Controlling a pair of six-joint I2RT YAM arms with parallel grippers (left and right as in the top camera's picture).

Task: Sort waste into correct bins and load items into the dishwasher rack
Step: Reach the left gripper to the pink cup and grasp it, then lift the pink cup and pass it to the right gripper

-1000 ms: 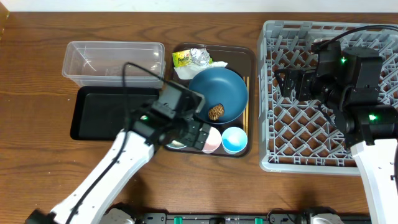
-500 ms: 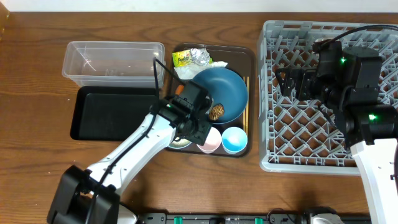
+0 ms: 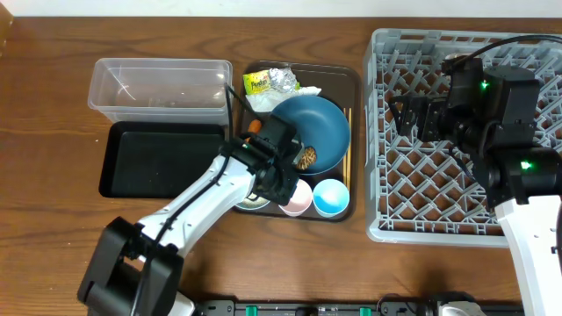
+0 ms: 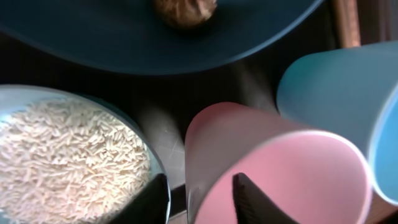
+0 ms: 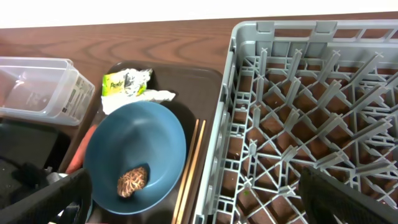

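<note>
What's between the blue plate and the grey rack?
The chopsticks, lying lengthwise on the brown tray, between the plate and the rack. It's clearest in the right wrist view, and the overhead view shows it too.

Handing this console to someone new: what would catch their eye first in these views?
The big grey rack fills the right side of the table, with the right gripper open above it. At centre, the left gripper is down on the brown tray, its fingers astride the rim of the pink cup, one inside and one outside. Beside it sit a bowl of rice and the blue plate carrying a brown lump.
</note>
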